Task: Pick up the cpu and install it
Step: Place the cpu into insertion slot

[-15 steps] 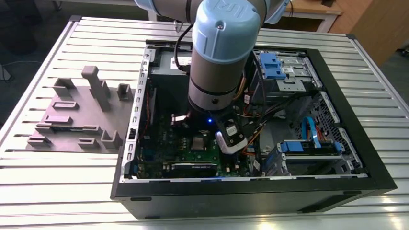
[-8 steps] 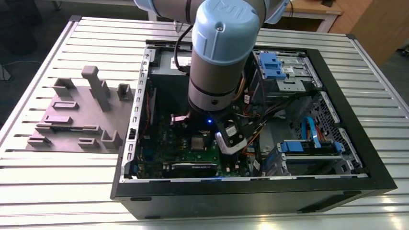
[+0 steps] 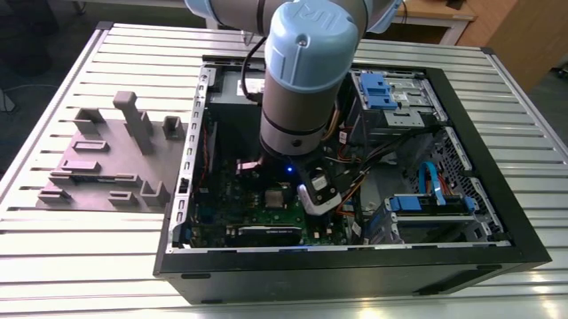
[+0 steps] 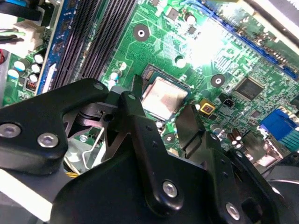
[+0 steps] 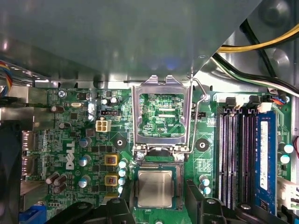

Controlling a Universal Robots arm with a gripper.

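One silvery square cpu (image 4: pixel 163 97) is lying flat on the green motherboard (image 4: pixel 224 60).
Black jaws are straddling it, released and not touching; the first wrist view is showing the shiny steel frame (image 5: pixel 138 116) flipped open.

cpu (image 5: pixel 154 188): silvery-grey top. motherboard (image 5: pixel 74 140): green, patterned with fine pale traces and silver solder dots. tool (image 4: pixel 162 100): matt black with silver screw heads. socket frame (image 5: pixel 161 84): bright silver. memory slots (image 5: pixel 233 154): black, one blue. cables (image 5: pixel 261 44): yellow and black. arm (image 3: pixel 306 40): grey barrel, pale blue caps. bench (image 3: pixel 89 252): silvery, ribbed in parallel slats. fixture (image 3: pixel 106 159): plain grey. computer case (image 3: pixel 497 199): black, with blue drive clips (image 3: pixel 374 90).
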